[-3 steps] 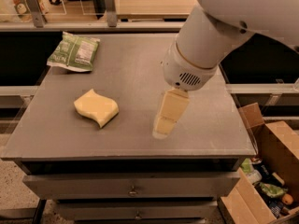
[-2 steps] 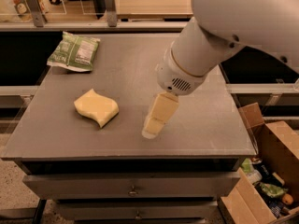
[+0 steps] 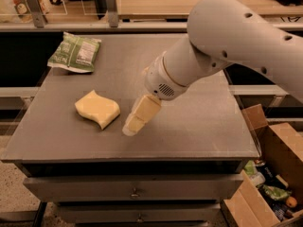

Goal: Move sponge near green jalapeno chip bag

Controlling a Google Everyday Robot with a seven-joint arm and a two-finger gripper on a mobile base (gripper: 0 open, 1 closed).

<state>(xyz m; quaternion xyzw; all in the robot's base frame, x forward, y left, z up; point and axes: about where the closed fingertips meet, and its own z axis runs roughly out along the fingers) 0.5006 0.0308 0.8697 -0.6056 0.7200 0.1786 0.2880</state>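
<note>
End effector (image 3: 131, 127) nearer — beside sponge (image 3: 97, 109)

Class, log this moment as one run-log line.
phase: pre-grasp | gripper: low over table, close beside sponge | sponge: flat on table, ungrasped | green jalapeno chip bag: far corner

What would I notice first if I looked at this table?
The big white robot arm stretches in from the picture's right, its gripper pointing down at the grey table close beside the wavy yellow sponge. The green chip bag lies apart at the table's far left corner.
</note>
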